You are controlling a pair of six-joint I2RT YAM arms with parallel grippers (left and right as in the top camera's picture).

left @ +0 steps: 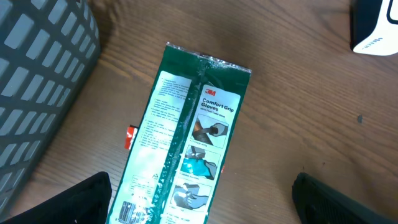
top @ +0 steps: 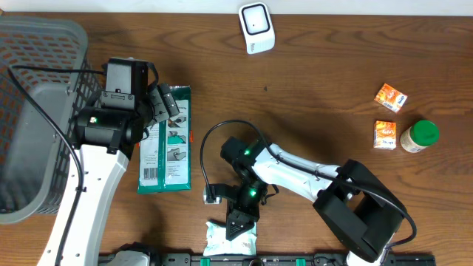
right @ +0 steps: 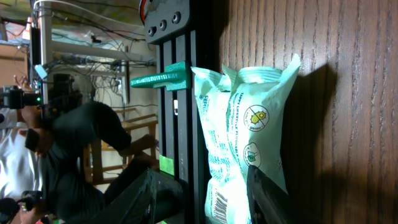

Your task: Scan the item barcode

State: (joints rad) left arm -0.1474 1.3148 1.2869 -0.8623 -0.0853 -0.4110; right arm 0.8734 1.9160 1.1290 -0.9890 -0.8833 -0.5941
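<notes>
A: Where's the snack pouch (top: 230,240)?
B: Flat at the table's 6 o'clock edge, a barcode showing in the right wrist view. The right gripper (top: 239,224) is down on it, one finger (right: 266,198) against the wrapper. Clamped or not, I cannot tell.
A: And the left gripper (left: 205,200)?
B: Spread wide, holding nothing, above the 3M Comfort Grip Gloves pack (top: 164,144) at 9 o'clock. Barcode scanner (top: 256,28) at 12 o'clock.

Overhead: bright, even light, soft shadows, sharp throughout. Left wrist: glare streaks along the seam of the glove packet (left: 186,143) — bottom corners blurred. Right wrist: dimmer — snack pouch (right: 249,143) casts a dark shadow on the table (right: 367,62); background murky.
</notes>
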